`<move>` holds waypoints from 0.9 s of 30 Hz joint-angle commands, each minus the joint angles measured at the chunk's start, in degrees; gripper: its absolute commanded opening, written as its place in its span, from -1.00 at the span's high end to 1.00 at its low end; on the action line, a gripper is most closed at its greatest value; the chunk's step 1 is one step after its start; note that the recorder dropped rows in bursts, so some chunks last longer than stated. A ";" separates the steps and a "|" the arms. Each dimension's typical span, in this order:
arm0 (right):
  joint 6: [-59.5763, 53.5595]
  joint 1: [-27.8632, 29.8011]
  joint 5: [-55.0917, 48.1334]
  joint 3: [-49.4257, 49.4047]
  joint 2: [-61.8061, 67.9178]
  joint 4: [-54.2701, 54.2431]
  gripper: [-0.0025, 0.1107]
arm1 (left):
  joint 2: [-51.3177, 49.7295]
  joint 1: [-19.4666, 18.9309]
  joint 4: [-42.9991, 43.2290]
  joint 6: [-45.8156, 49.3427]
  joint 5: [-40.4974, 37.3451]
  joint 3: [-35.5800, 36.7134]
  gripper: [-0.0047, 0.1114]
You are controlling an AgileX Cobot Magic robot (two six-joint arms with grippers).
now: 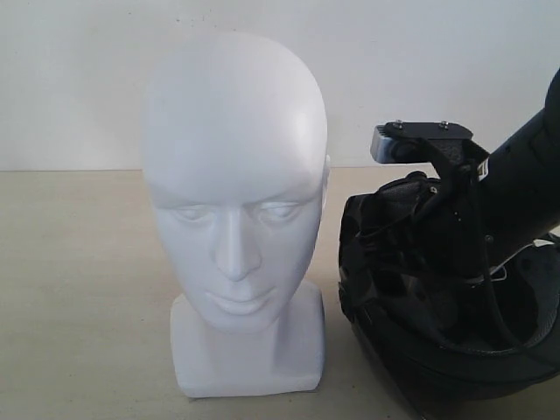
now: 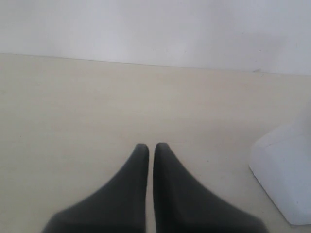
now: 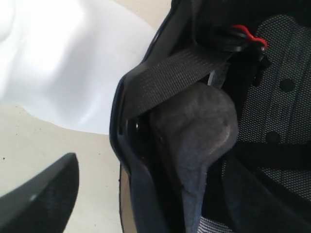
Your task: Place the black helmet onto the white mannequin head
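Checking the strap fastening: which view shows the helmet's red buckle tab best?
The right wrist view: the red buckle tab shows close up inside the black helmet. The exterior view shows the helmet but no discernible tab; the left wrist view shows no helmet.

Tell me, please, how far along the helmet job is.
Done: nothing yet; the white mannequin head is bare. In hand: the open right gripper is at the rim of the black helmet, which lies beside the head. To do: grip, lift, lower it onto the head.
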State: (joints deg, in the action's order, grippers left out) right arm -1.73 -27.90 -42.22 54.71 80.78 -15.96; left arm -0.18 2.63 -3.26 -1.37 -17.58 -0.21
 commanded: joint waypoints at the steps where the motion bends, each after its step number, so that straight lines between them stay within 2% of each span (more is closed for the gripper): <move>1: 1.01 -0.04 -1.19 -0.01 -0.06 -0.19 -0.40 | 0.18 -0.15 0.06 0.29 -0.03 0.21 0.84; 10: 0.32 -0.04 4.22 -4.59 -0.06 -1.72 -0.40 | 0.18 -0.15 0.06 0.29 -0.03 0.21 0.84; 21: -0.71 -0.04 7.38 -4.59 -0.06 -5.19 -0.40 | 0.18 -0.15 0.06 0.29 -0.03 0.21 0.84; 27: -1.26 -5.04 11.36 -4.68 2.10 -5.07 -0.40 | 0.18 -0.15 0.06 0.29 -0.03 0.21 0.84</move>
State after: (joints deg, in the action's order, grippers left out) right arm -2.54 -31.68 -32.66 50.19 81.48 -21.10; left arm -0.18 2.63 -3.26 -1.37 -17.58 -0.21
